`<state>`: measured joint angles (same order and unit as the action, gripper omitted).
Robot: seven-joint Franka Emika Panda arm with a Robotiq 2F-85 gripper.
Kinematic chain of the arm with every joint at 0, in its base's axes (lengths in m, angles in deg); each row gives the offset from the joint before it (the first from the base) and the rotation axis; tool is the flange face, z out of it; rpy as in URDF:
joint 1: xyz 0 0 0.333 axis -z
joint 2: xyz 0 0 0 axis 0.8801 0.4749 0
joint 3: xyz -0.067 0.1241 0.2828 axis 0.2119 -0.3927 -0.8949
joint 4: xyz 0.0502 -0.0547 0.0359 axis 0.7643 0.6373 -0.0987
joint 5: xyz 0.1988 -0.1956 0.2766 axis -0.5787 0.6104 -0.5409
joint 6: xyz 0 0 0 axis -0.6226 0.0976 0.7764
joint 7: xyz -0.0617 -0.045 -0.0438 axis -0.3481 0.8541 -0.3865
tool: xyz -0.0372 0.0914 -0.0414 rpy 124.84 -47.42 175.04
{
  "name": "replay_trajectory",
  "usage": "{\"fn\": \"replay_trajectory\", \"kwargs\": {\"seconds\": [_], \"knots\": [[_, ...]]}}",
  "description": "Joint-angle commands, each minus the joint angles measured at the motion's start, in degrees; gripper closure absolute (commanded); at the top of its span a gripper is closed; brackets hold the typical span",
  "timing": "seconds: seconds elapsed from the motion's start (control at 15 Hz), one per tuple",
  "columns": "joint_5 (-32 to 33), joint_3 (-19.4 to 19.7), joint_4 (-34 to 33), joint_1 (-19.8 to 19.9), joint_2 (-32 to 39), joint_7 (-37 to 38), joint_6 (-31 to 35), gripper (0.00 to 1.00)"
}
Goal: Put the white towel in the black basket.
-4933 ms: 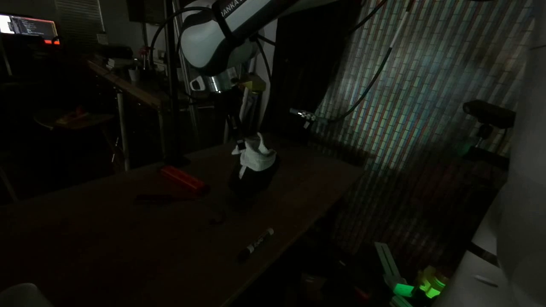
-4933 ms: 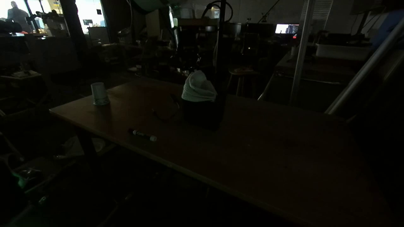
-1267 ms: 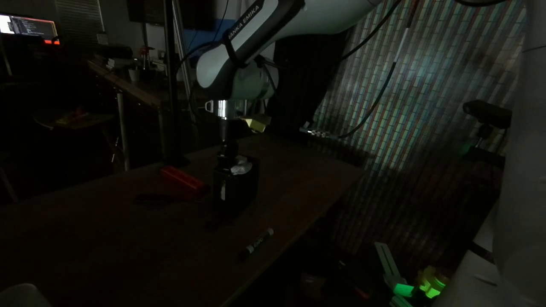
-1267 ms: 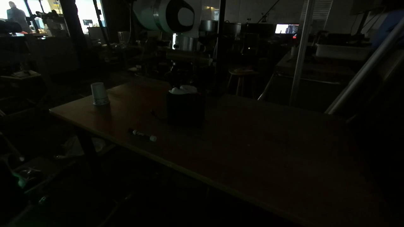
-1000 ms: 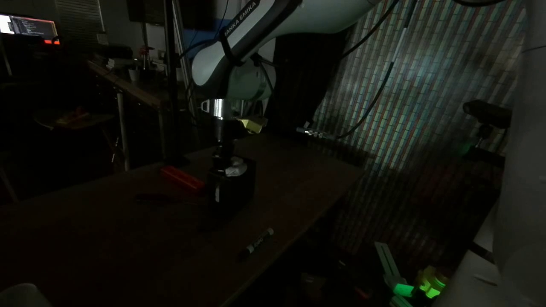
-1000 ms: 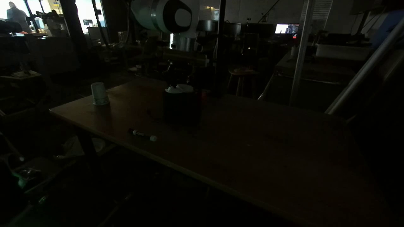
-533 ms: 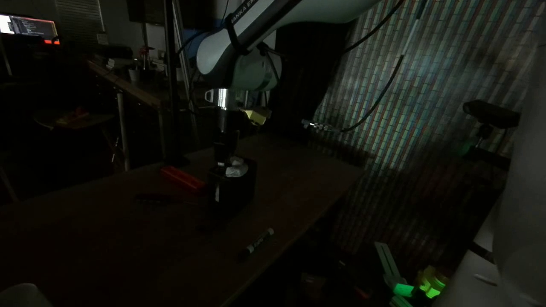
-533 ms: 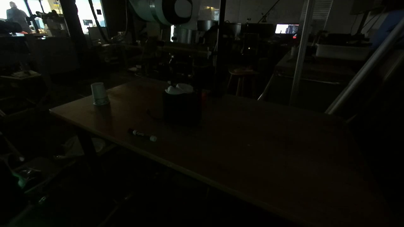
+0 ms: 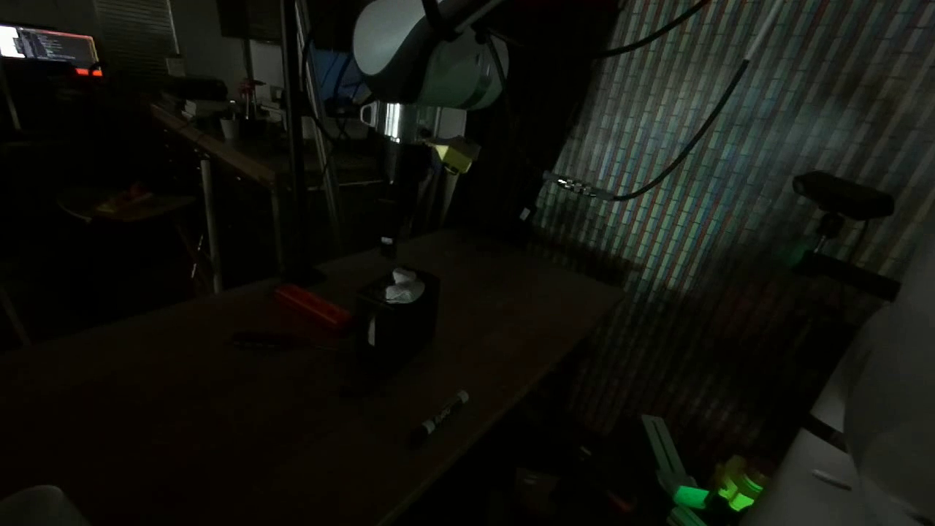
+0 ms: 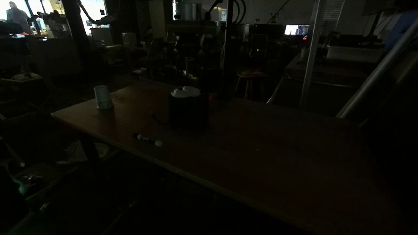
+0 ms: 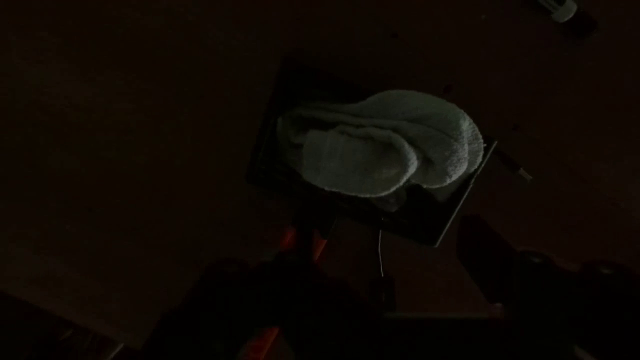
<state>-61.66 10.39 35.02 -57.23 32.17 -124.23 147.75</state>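
Jaws parted wide, the gripper [image 11: 391, 217] has hold of nothing; its two dark fingers stand well apart in the wrist view. In an exterior view a fingertip [image 9: 388, 247] shows above the rim of the basket [image 10: 188, 112], with a gap under it.

The towel [image 11: 361, 160] is in the basket, bunched in soft, rounded folds. Its top bulges over the rim in both exterior views, and in the wrist view it hides part of one long side of that rim.

Upright, the basket stands on the table [image 10: 277, 156], set in from the edges. A pale patch shows on one wall, too dim to make out.

Toward one long edge of the table lies a red box [image 9: 313, 307], beside the basket; whether they touch I cannot tell. Next to it is a dark tool [image 9: 264, 340] with a thin shaft. Near the opposite long edge lies a marker [image 10: 147, 139], apart from the basket. Well away, a cup [image 10: 103, 98] stands near a corner of the table. Just outside one basket corner lies a small plug [image 11: 524, 174].
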Motion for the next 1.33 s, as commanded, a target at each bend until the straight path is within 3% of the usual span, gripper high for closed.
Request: {"fn": "replay_trajectory", "kwargs": {"seconds": [0.0,0.4,1.27], "knots": [[2.14,0.56,2.35,-1.53,-2.62,2.64,0.05,0.55],[3.56,0.53,1.97,-2.28,-0.12,4.92,0.44,0.99],[2.00,0.55,0.09,-0.80,9.21,5.06,3.10,1.00]]}}
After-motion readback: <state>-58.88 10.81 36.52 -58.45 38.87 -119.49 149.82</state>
